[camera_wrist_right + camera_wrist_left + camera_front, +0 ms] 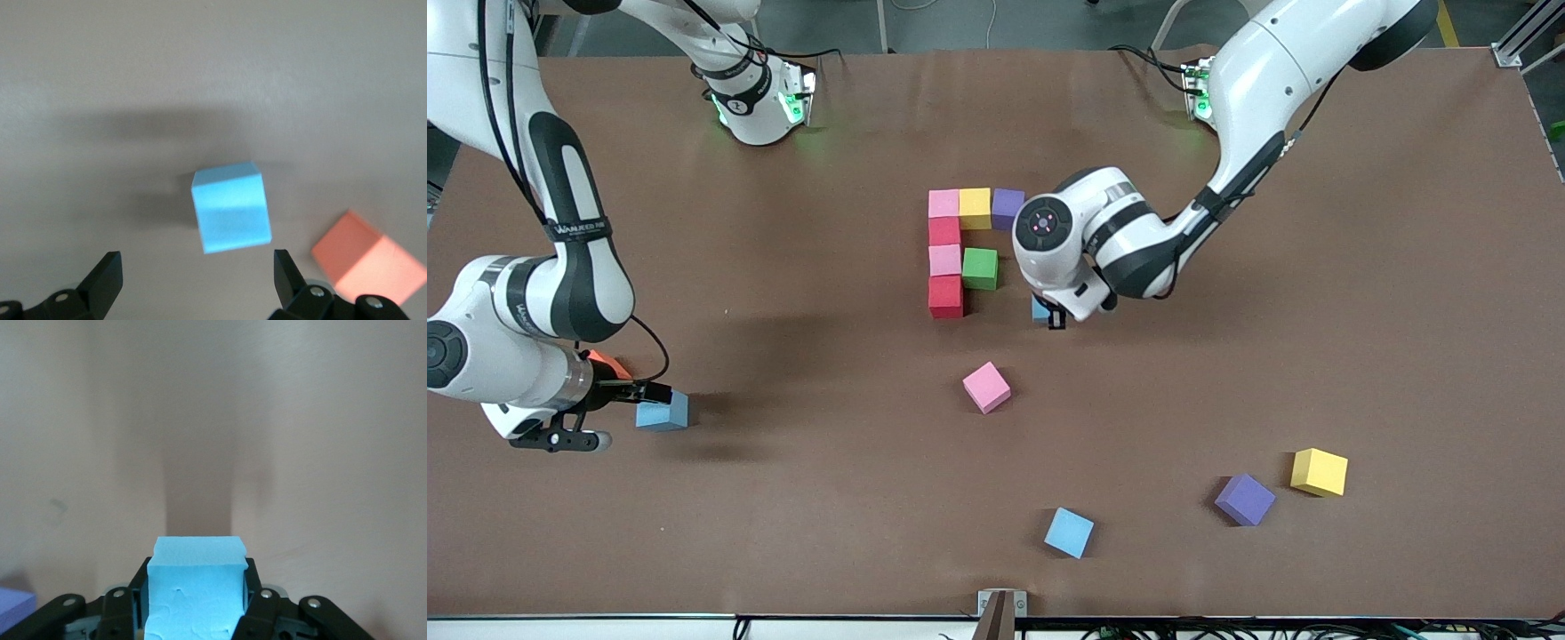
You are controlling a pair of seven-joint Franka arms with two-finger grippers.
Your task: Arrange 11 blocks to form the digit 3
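Left gripper (197,597) is clamped tight on a blue block (1040,308), foam visibly pinched, over bare table (1316,311) at about 4 o'clock of green (980,268). Right gripper (195,260) is wide open and holds nothing. It is well above a second blue (663,412) at the right arm's end, with the orange cube (605,364) just beside it. The 3 (945,249) is part built. Its long axis is the spine, running 12–6 in the front view, and the bars point to 3 o'clock. Top bar is full, the middle bar stops at green, and the bottom is not started.

Risks:
- The left wrist hides a bit of the slot next to green from the front camera, so the blue could land skewed or shove green or purple (1008,206) out of line.
- Squeezed foam may spring or stick on release and twist the block.
- On the right, closing could clip orange or drag it along, and it's not part of the set.

Loose pink (986,387) sits at 6 o'clock of the figure, near the sweep path.
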